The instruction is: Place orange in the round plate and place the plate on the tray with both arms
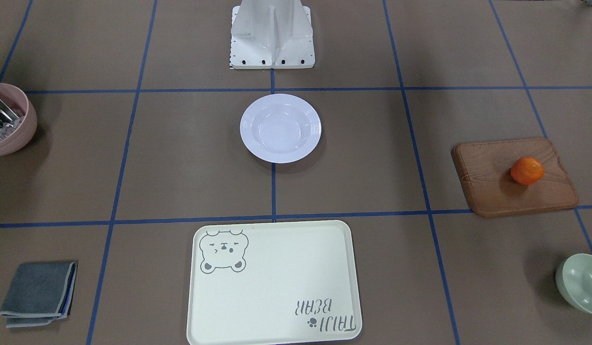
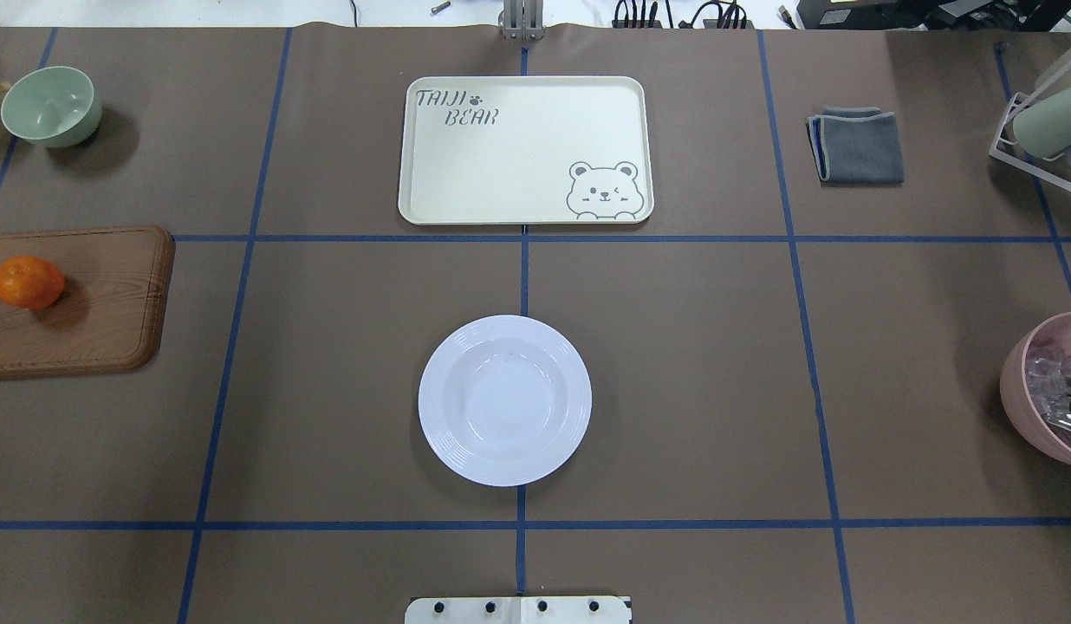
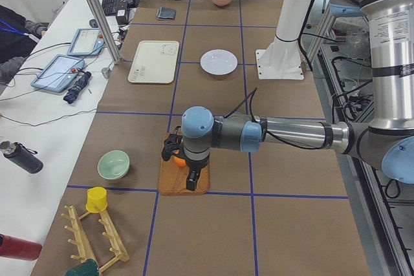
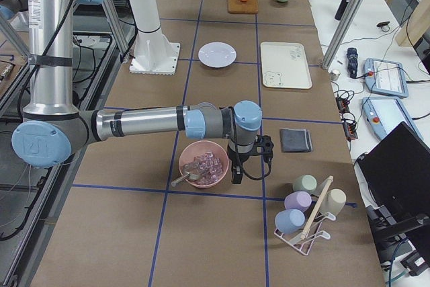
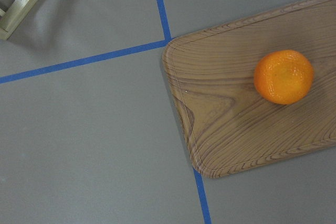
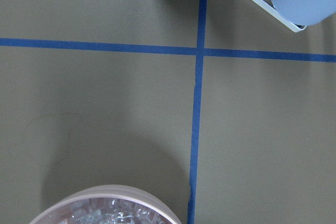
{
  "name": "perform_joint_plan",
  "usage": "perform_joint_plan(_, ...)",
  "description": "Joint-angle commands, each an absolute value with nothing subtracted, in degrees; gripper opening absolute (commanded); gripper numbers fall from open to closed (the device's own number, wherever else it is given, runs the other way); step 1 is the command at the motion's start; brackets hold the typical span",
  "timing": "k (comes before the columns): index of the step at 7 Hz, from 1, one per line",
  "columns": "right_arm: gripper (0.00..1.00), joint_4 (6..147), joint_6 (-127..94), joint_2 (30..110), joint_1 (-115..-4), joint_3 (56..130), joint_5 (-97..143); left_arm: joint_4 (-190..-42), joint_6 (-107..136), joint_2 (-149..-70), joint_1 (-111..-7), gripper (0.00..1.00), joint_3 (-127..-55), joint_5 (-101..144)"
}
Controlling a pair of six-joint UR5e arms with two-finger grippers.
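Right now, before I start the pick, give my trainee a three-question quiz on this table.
1. True or false: the plate stands between the robot's base and the tray.
2. The orange rests on: A the plate, B the wooden board, C the tray.
3. Which arm hangs over that board?
Key: 1 true; 2 B; 3 the left arm.
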State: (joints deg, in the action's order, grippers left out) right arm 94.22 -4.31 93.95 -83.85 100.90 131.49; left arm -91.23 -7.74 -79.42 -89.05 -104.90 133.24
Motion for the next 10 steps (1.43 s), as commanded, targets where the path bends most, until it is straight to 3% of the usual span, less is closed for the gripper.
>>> perform_joint_plan(1, 1.00, 94.2, -4.3, 94.0, -83.8, 100.9, 131.6, -91.2, -7.7, -79.1, -89.0, 0.98, -105.0, 133.2)
perform_joint_plan(5, 1.00, 94.2, -4.2, 93.0, -83.8, 104.7, 131.3, -95.3, -7.7, -79.1, -89.1, 0.98, -105.7, 133.2)
perform_joint_plan(8, 1.00, 94.2, -5.1, 83.6, -83.8, 105.6, 131.2, -108.2, -7.3, -79.7, -89.6, 0.98, -105.6, 133.2)
perform_joint_plan(10, 1.00, 94.0, -5.0, 79.7, -83.8, 105.6, 131.0, -114.7, -4.3, -84.0, -89.6, 0.98, -100.7, 133.3)
